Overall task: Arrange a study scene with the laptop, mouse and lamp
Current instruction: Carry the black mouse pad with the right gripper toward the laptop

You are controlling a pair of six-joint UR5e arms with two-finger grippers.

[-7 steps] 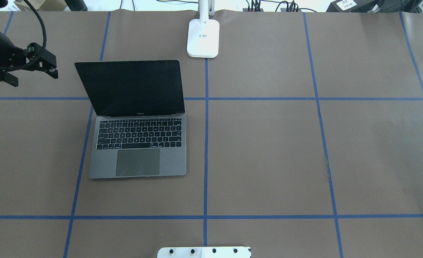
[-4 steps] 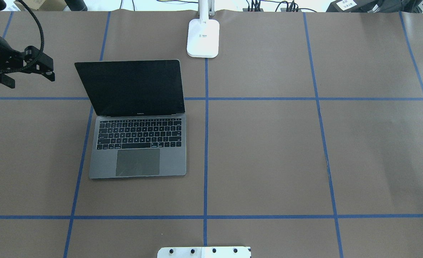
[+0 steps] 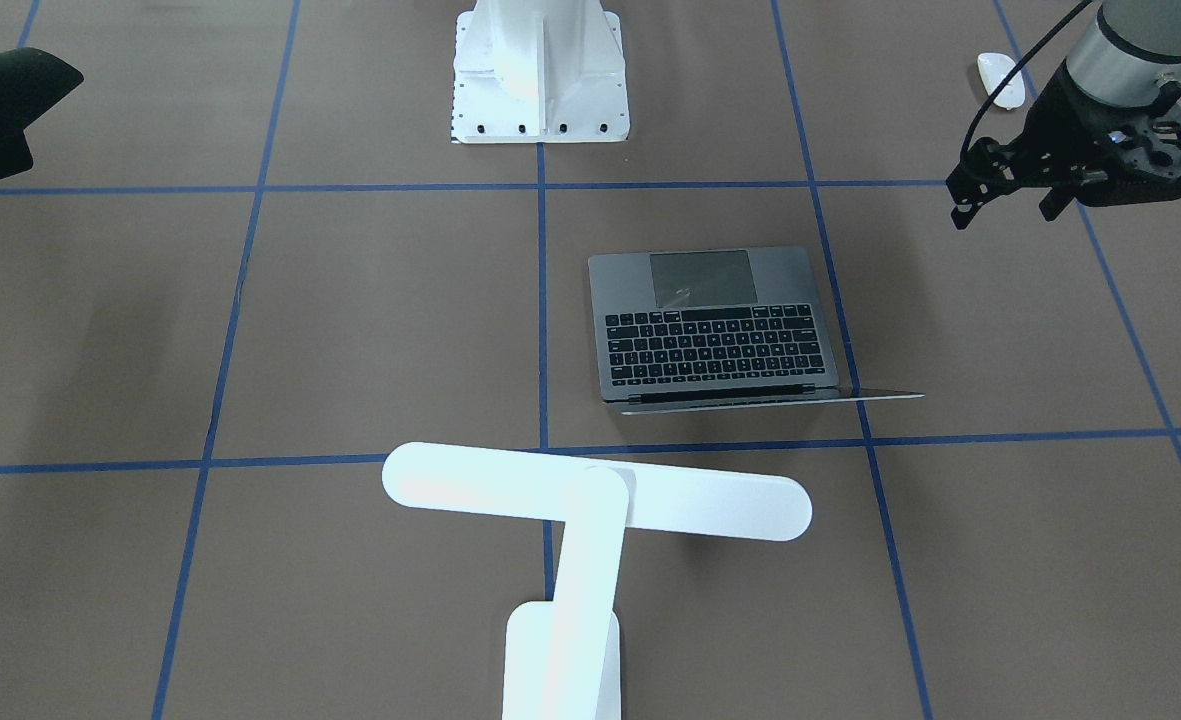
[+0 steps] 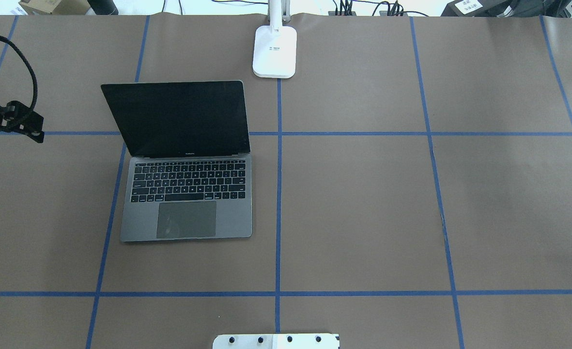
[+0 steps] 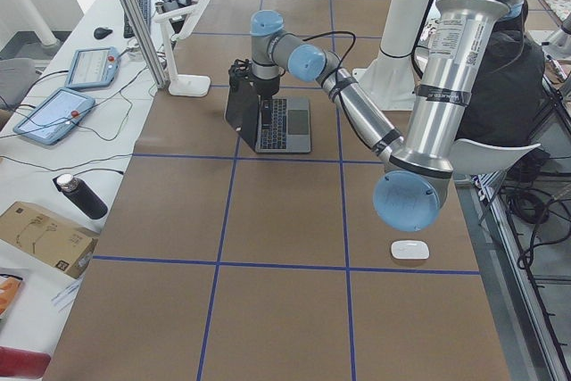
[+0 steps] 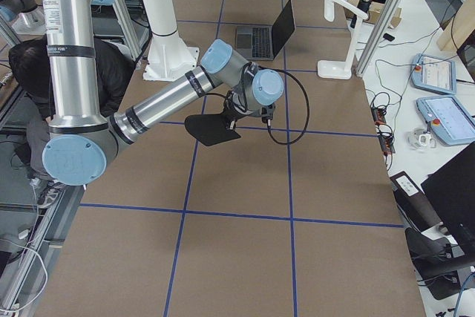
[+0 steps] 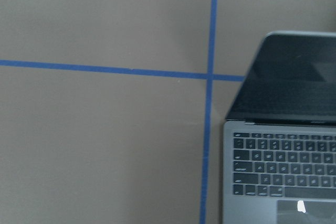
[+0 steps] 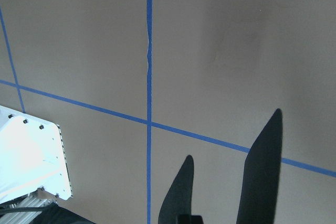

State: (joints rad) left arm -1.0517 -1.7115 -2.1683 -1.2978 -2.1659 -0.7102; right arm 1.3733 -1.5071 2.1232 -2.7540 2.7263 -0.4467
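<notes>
Laptop (image 4: 186,194) sits open on the brown desk (image 4: 363,218), left of centre, its screen toward the white lamp (image 3: 590,500) at the far edge. The left gripper (image 3: 1004,215) hovers beside it, jaws spread and empty. The white mouse (image 3: 1000,75) lies beyond that gripper, on the robot's side. The right gripper (image 6: 236,113) jaws pinch a black mouse pad (image 6: 211,130) in the air.
</notes>
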